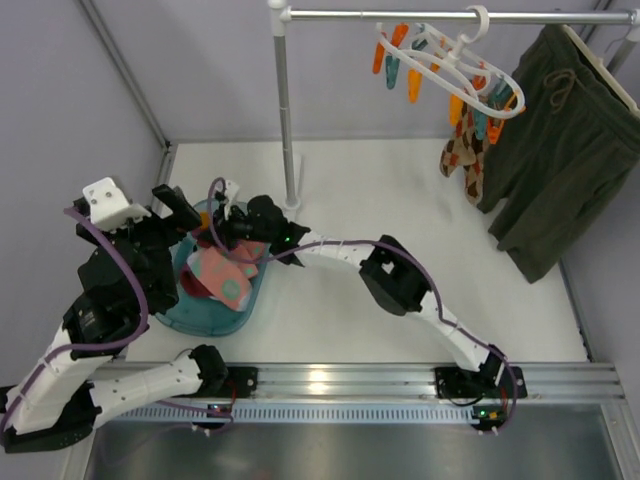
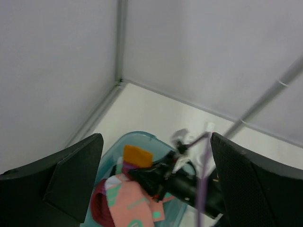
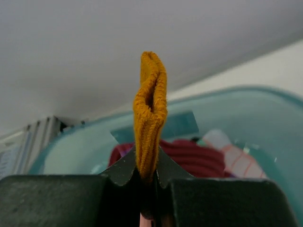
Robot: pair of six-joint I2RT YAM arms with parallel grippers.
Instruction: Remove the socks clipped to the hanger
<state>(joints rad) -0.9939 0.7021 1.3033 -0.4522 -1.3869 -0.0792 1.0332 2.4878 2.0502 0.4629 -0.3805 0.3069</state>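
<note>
Over the teal bin (image 3: 61, 149) the right gripper (image 3: 147, 172) pinches an orange sock (image 3: 150, 113), the left gripper (image 2: 156, 138) hanging spread above it

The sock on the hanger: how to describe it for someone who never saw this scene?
Find the metal rail at the top, where a white hanger hangs. Below its pegs dangles the sock, orange-brown with diamonds, beside the dark garment.

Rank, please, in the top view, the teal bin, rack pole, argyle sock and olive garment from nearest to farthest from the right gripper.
1. teal bin, directly beneath the right gripper, which holds a mustard sock.
2. rack pole, just behind it, slightly right.
3. argyle sock, hanging far right at the back.
4. olive garment, beyond the sock, rightmost.
</note>
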